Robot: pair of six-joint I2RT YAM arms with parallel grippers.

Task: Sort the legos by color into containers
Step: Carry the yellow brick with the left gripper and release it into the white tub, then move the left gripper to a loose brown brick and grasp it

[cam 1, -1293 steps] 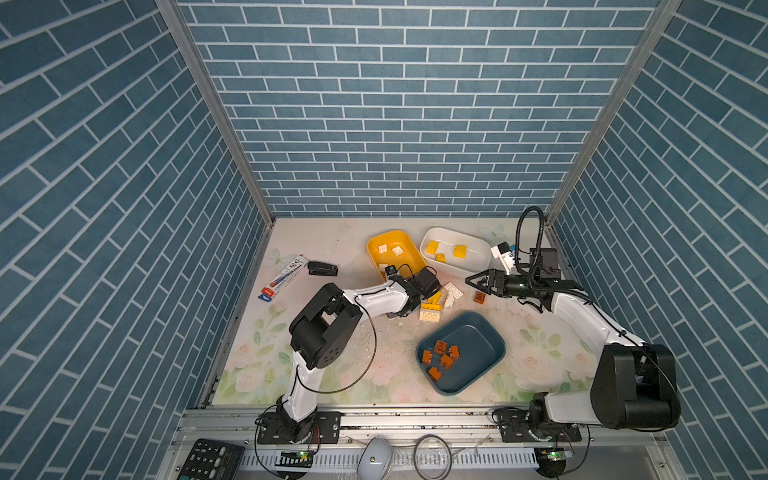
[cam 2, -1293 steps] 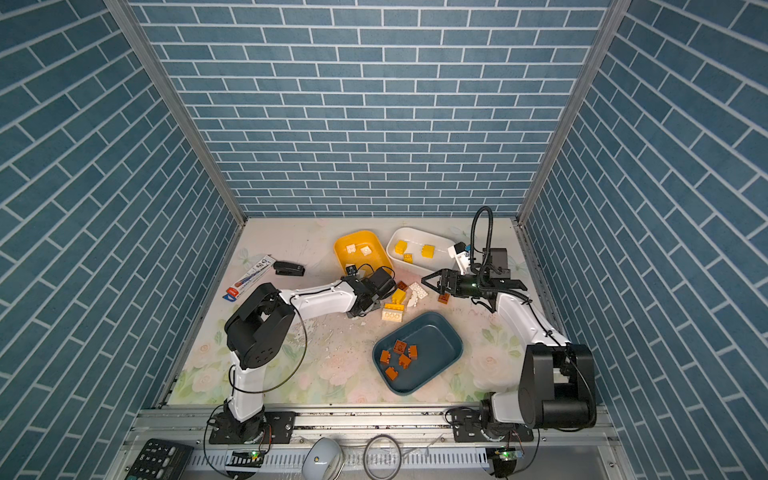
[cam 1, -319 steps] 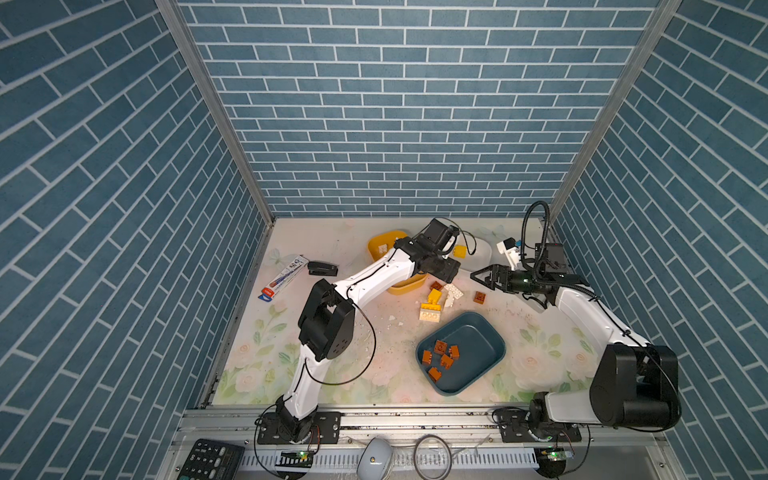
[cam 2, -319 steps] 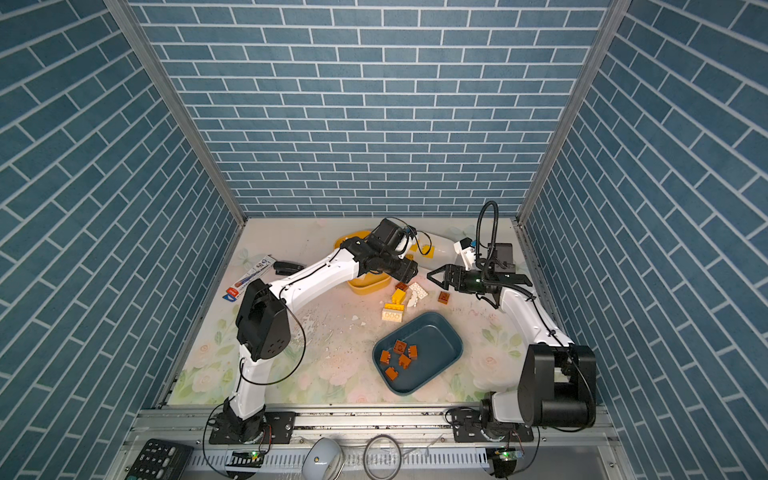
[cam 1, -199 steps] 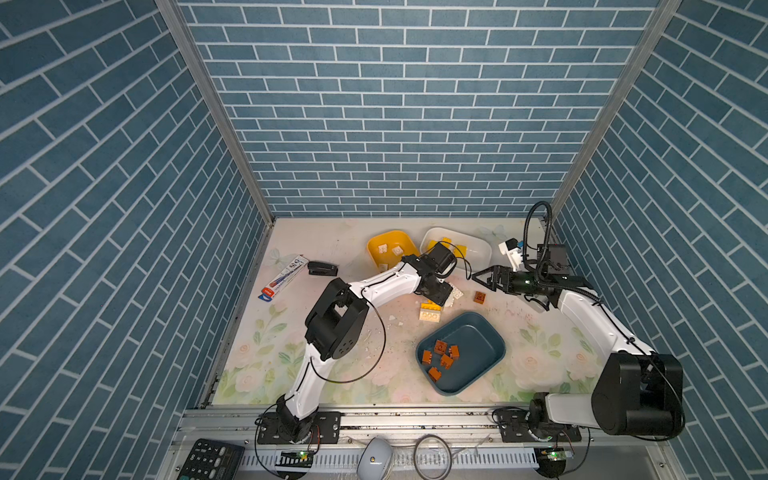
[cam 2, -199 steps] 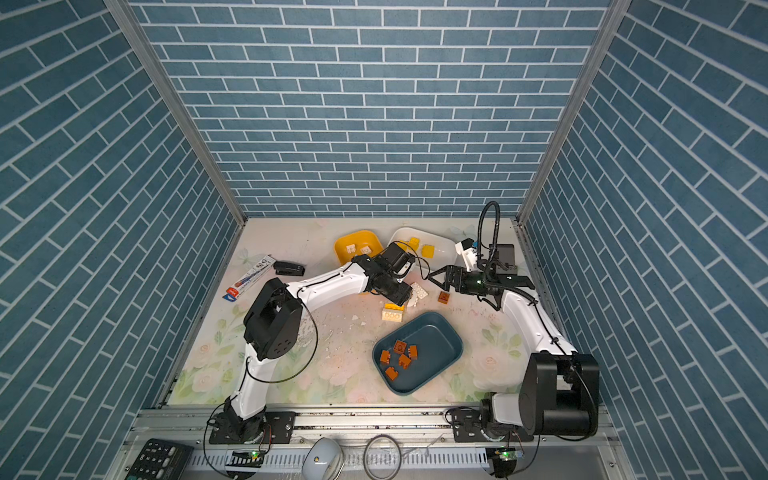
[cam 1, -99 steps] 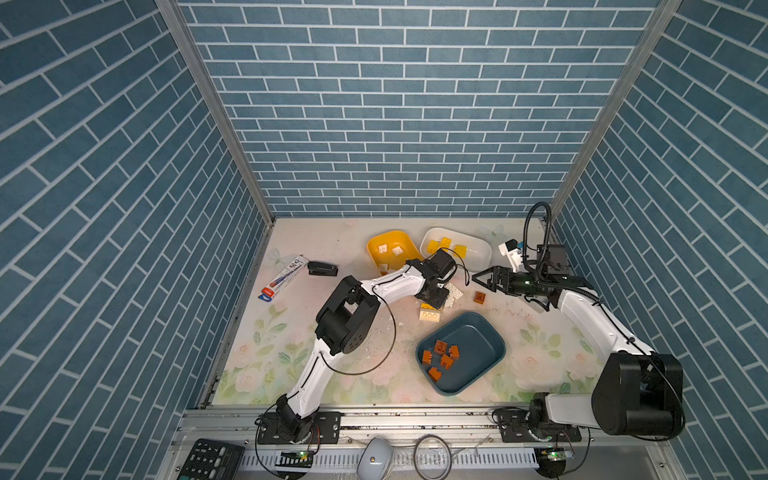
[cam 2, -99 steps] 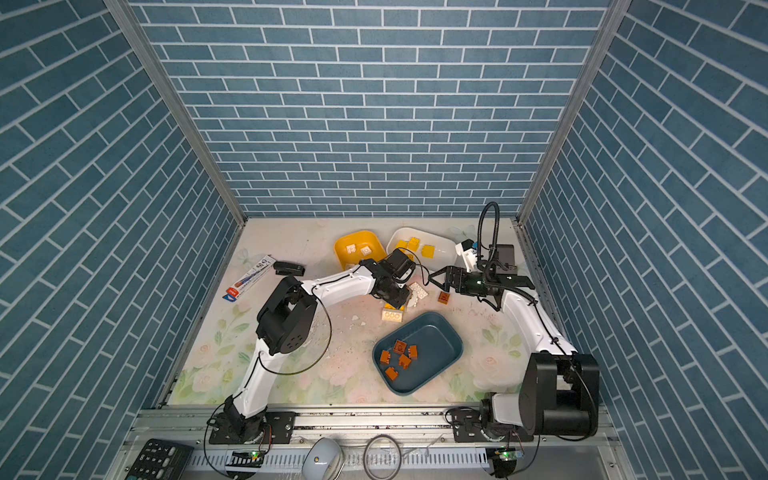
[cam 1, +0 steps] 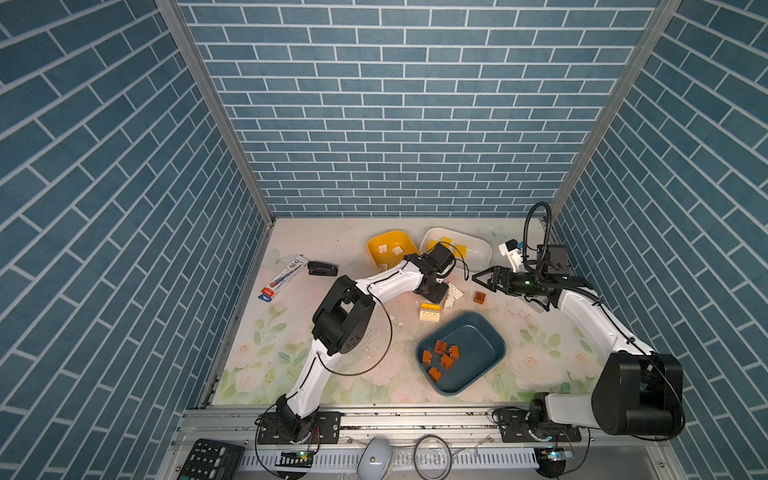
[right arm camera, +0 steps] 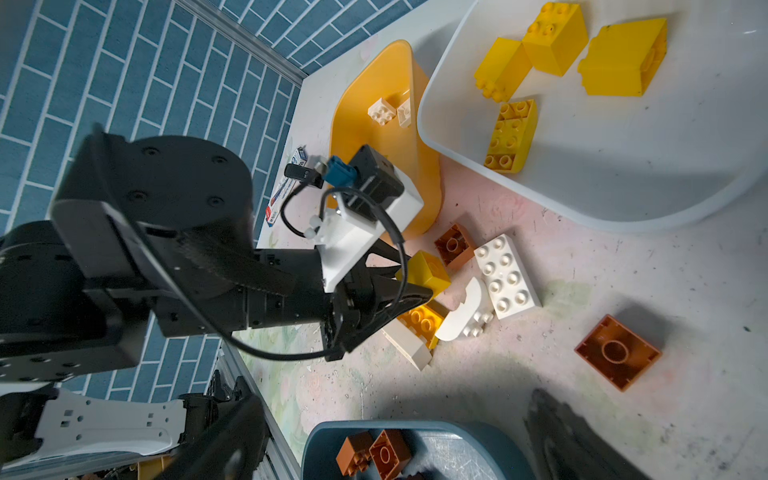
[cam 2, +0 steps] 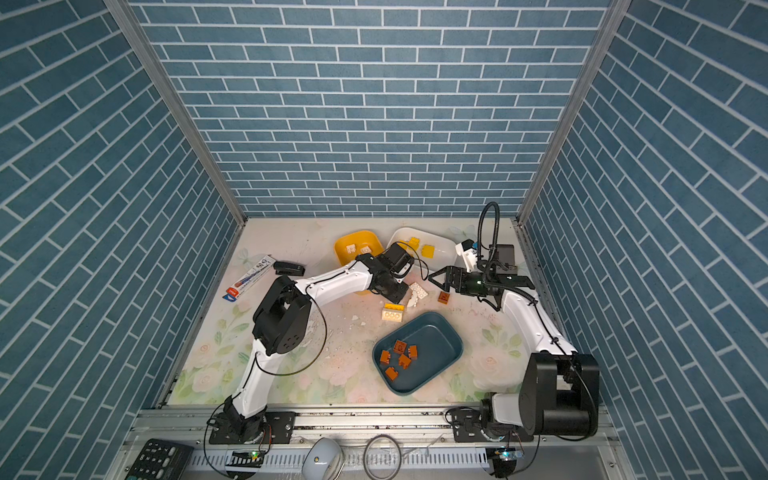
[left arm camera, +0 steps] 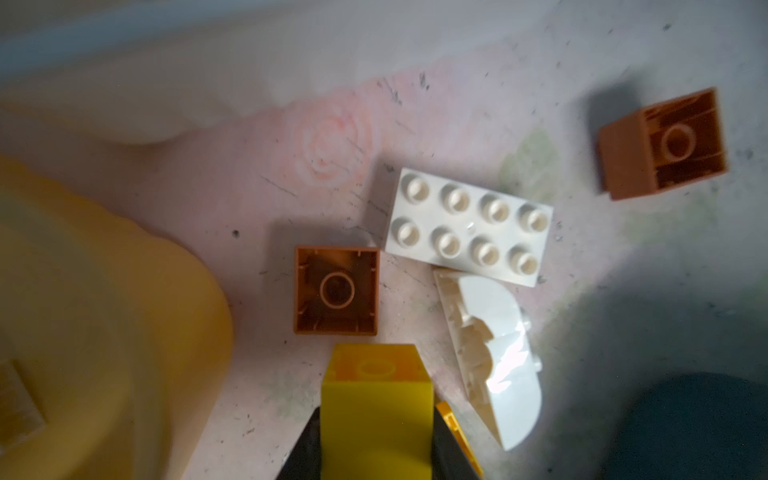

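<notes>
The left gripper (left arm camera: 376,432) pinches a light, rigid, slick-sided yellow brick (left arm camera: 376,395) across its flat walls, apparently squarely.

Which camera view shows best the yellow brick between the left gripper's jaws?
The left wrist view: the yellow brick appears large and close, gripped on both sides. The right wrist view shows it smaller, partly behind the left gripper. In both top views the gripper hides it.

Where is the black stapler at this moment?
In both top views the stapler lies at the left, beside the long package and left of the yellow tub.
</notes>
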